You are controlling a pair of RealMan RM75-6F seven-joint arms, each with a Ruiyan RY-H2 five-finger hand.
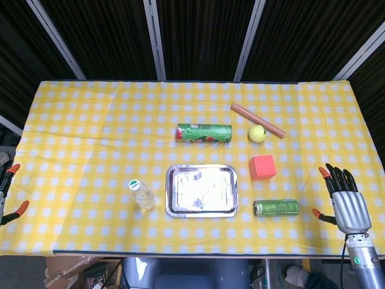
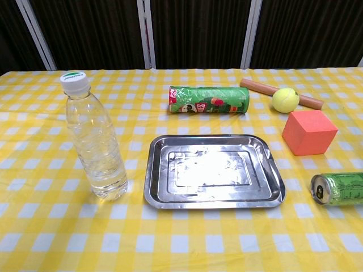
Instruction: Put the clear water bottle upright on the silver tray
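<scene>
The clear water bottle with a white cap stands upright on the yellow checked cloth, just left of the silver tray. The tray lies bare near the table's front middle. My right hand hovers at the table's right front edge, fingers spread, holding nothing. My left hand shows only partly at the far left edge of the head view, its orange-tipped fingers apart with nothing in them. Neither hand shows in the chest view.
A green crisp tube lies behind the tray. A tennis ball, a wooden rolling pin, an orange cube and a lying green can are right of the tray.
</scene>
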